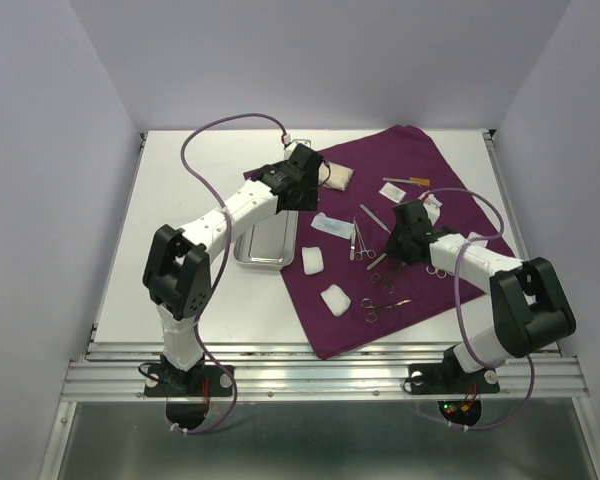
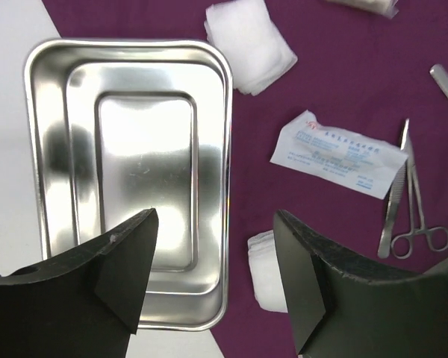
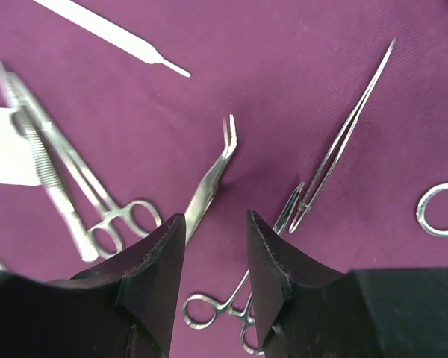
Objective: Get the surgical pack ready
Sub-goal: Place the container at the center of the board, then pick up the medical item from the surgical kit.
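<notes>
Purple cloth point(image 3: 299, 60), bent forceps point(image 3: 211, 177) between right jaws

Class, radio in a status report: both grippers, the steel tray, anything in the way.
Left gripper open, empty, above steel tray. Right gripper open, over bent forceps on cloth. Tray empty; gauze lies beside its rim.

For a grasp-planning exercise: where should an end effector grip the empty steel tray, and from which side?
Probably the steel tray by a long-side rim, from above, one finger inside the wall, one outside. It lies flat, open side up, seemingly too wide to span; its thin raised rim offers a pinch.
</notes>
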